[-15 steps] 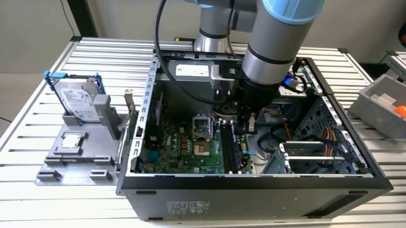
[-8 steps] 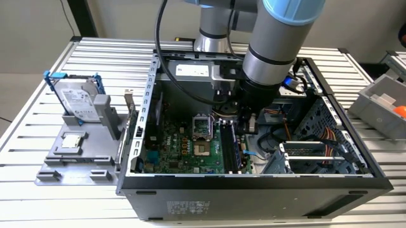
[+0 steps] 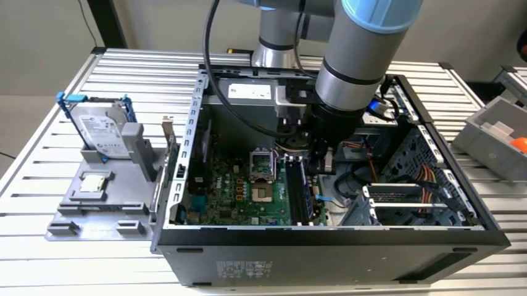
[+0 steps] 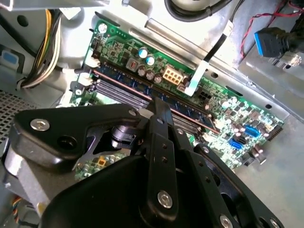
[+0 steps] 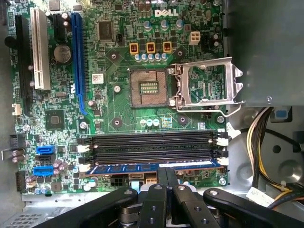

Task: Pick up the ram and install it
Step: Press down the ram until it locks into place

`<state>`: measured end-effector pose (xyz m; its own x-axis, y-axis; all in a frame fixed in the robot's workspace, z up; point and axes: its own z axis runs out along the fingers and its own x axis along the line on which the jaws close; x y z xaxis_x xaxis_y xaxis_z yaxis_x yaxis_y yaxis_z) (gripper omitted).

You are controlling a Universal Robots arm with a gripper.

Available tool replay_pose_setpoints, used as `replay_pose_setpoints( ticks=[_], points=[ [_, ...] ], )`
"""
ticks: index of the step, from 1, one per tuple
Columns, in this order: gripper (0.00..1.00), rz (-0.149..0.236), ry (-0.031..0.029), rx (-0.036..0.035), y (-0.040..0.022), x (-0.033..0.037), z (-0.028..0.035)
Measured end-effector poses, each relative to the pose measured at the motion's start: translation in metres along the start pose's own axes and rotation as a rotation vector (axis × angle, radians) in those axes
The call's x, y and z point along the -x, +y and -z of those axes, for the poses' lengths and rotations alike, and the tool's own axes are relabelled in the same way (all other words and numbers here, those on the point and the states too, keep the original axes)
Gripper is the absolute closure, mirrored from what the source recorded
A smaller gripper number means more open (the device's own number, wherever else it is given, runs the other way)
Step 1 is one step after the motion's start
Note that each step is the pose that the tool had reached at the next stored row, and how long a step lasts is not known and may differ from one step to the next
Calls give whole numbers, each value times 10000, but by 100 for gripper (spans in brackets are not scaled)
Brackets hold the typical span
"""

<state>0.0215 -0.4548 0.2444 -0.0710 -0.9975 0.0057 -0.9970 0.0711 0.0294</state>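
My work rests on a counter [image 3: 66,74] of pale metal slats that run across the exterior view. An open computer case [image 3: 329,256] lies on it, on its side, with the motherboard facing up. Just beside the case, towards the exterior view's left, a grey holder tray [image 3: 91,219] sits flat on the slats. 1 silver hard drive with a blue frame [image 3: 103,132] stands upright in that tray, and 1 small square processor chip [image 3: 93,184] lies in front of it. At the exterior view's right edge, a grey bin [image 3: 494,139] stands on the counter, apart from the case.
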Motion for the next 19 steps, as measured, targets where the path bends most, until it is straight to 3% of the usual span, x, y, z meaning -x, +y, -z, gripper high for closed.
replay_pose_setpoints(
  ticks=[11, 19],
  points=[
    [100, 20, 1, 0, -6, -16, -11],
    [100, 24, 0, 0, -34, -138, -59]
  ],
)
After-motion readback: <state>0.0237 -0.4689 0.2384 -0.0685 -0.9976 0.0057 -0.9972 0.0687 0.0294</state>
